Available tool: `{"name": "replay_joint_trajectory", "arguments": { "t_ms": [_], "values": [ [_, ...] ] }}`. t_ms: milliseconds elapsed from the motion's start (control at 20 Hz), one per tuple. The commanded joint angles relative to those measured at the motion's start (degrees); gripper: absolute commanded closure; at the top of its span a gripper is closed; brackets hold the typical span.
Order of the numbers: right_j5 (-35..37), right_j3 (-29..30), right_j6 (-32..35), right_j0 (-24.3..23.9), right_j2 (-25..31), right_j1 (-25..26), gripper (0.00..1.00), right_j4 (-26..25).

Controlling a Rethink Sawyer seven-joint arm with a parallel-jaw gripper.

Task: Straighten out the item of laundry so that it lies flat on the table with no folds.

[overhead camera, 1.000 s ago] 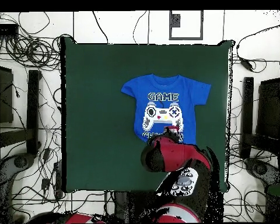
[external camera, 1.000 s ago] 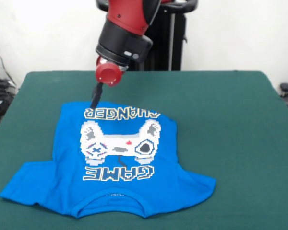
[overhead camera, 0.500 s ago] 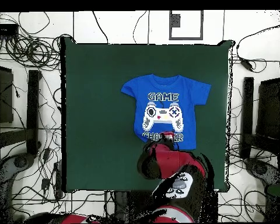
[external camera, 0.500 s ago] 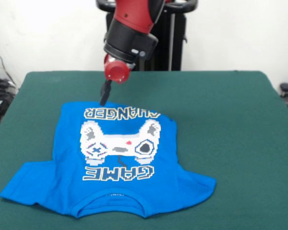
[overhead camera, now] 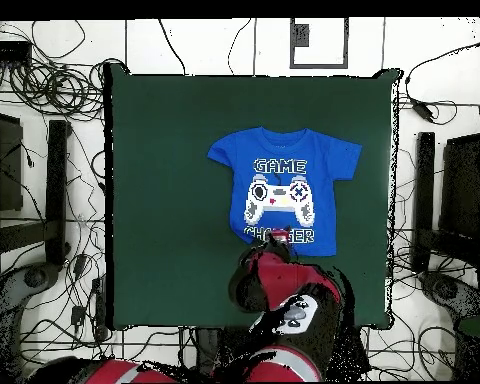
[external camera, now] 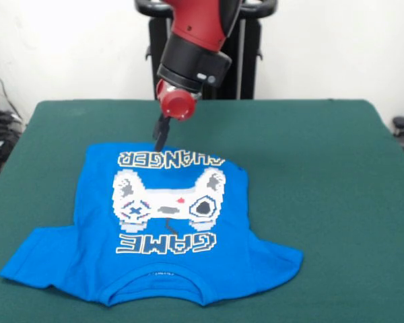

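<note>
Gripper (external camera: 161, 136) hangs at the hem edge of the blue T-shirt (external camera: 163, 222).
Its dark tips look pressed together, holding nothing, though the view there is poor. The shirt lies print-up on the green table (external camera: 323, 175), body mostly flat, sleeves spread, collar at the side away from the gripper.

My arm reached down at a slant, claw (external camera: 161, 136) pointing downward (its tips looked pressed close together).
</note>
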Motion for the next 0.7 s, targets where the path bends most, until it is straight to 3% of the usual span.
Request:
{"name": "replay_joint_trajectory", "arguments": {
  "t_ms": [50, 700],
  "values": [
    [-3.1, 3.7, 2.2, 1.9, 3.1, 4.0, 0.0, 2.9],
    [-1.4, 3.3, 4.1, 6.1, 3.2, 4.3, 0.0, 8.1]
  ]
}}
